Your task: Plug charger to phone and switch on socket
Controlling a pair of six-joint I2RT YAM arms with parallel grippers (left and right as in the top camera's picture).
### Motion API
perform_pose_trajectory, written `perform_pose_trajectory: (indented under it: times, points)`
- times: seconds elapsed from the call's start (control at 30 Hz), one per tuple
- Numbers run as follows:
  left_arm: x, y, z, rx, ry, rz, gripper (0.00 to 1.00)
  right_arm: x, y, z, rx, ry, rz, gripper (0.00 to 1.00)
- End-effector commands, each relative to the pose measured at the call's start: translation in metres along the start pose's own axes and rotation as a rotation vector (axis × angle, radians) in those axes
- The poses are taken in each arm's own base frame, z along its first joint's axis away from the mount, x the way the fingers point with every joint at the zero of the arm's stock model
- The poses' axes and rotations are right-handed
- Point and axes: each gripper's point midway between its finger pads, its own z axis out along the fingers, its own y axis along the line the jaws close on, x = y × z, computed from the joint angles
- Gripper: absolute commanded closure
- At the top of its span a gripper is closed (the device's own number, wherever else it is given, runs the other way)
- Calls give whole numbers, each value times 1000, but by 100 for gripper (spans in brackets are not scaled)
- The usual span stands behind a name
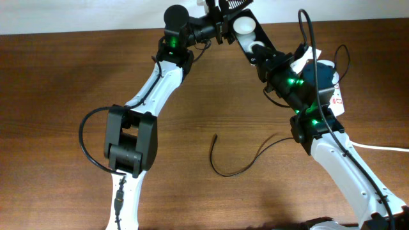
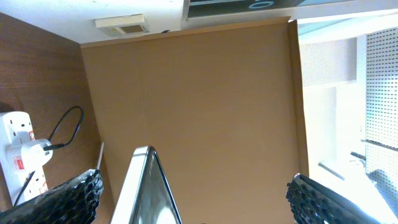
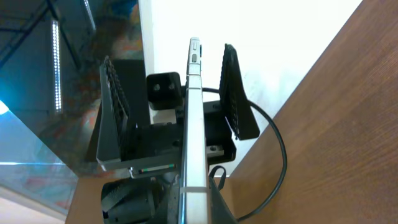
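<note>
Brown wooden table (image 1: 77,76). At its right side, under the right arm, lies the long white power strip (image 2: 17,155) with the thin black charger cable (image 1: 239,165) curling loose nearby. Held aloft at the far edge is the slim black smartphone (image 3: 189,124) — pinched by the right gripper (image 3: 191,214), with the left gripper (image 2: 193,193) spread around it, pads clear.

The left arm (image 1: 153,86) has white link shells, a black boxy elbow housing (image 1: 131,140) and one lit green indicator light (image 1: 171,43); a black cable (image 1: 83,137) loops beside the elbow. The right arm (image 1: 348,160) shows matching white shells, black joints and two green lights (image 1: 293,82). The left gripper (image 2: 194,179) bears black fingers (image 2: 74,199) with knobbed texture.
</note>
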Motion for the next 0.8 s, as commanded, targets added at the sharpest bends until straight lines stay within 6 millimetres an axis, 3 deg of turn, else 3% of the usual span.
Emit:
perform_pose_trajectory:
  times: [0.0, 0.07, 0.2, 0.37, 0.47, 0.53, 0.63, 0.77]
  points:
    - [1, -2, 2, 6, 7, -2, 0, -4, 17, -1, -42, -29, -14, 96]
    - [1, -2, 2, 5, 8, -3, 1, -4, 17, -1, -41, -29, -14, 96]
    - [4, -2, 5, 7, 11, -4, 13, -6, 17, -1, -40, -38, -14, 96]
    - [14, 1, 16, 2, 16, -21, 16, -7, 17, -1, -39, -46, -14, 96]
    - [14, 1, 17, 3, 15, -21, 52, -7, 17, -1, -39, -47, -14, 96]
    - [14, 1, 17, 3, 15, -21, 69, -7, 17, -1, -38, -46, -14, 96]
    - [14, 1, 17, 3, 14, -21, 82, -7, 17, -1, -38, -46, -14, 96]
    - [14, 1, 17, 3, 14, -21, 92, -7, 16, -1, -36, -46, -13, 96]
